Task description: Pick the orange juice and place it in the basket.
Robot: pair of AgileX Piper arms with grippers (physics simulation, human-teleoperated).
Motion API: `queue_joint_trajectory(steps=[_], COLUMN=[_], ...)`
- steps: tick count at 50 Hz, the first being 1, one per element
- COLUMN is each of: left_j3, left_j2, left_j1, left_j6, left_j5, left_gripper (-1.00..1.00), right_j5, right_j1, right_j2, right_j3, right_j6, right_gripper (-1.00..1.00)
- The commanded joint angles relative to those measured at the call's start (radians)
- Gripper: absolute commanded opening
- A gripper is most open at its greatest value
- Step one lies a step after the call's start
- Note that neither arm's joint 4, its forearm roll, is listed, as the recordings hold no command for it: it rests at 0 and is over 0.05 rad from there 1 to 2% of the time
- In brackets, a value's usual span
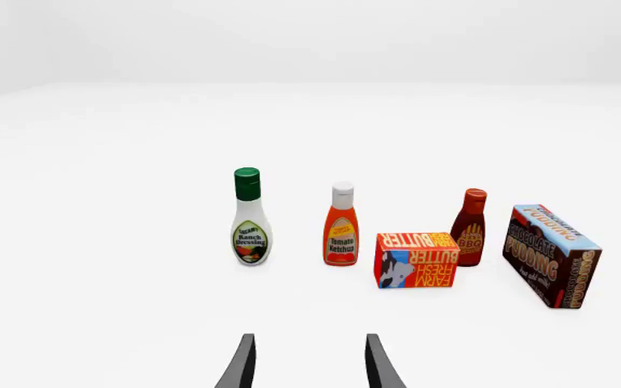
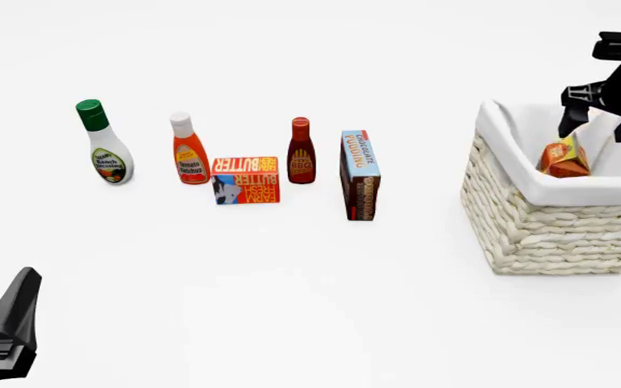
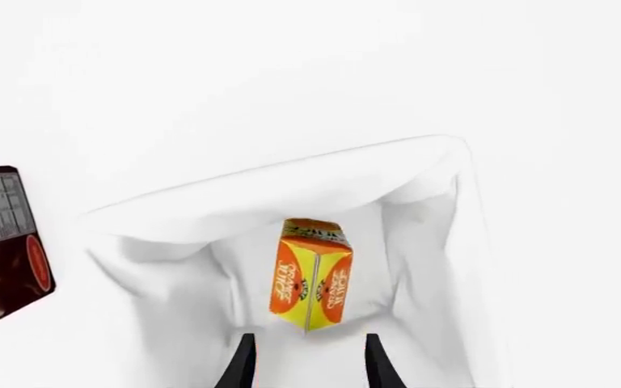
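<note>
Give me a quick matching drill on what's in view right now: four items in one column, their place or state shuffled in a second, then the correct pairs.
Items:
1. orange juice
2. ranch dressing bottle
3. butter box
4. right gripper

Place or state:
A. farthest left in the row of groceries, front view
B. open, above the basket
C. inside the basket, free of the fingers
D. lying in front of the ketchup bottle and BBQ sauce bottle

Pairs: 1-C, 2-A, 3-D, 4-B
</note>
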Motion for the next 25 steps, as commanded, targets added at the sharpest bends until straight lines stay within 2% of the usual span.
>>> queue_joint_trajectory(steps=[1,25], left_j3=[0.003,0.003], left_j2=[0.0,0.0], left_j1=[-0.003,-0.003], left_j6=[0.0,0.0], left_j5=[-0.002,-0.002], left_gripper=[1.0,1.0], right_j5=[0.004,0.004], right_j1=[0.009,-0.02], right_j2=[-0.014,-0.126], right_j3=[0.005,0.077], right_j6=[-0.01,-0.048], right_gripper=[1.0,1.0])
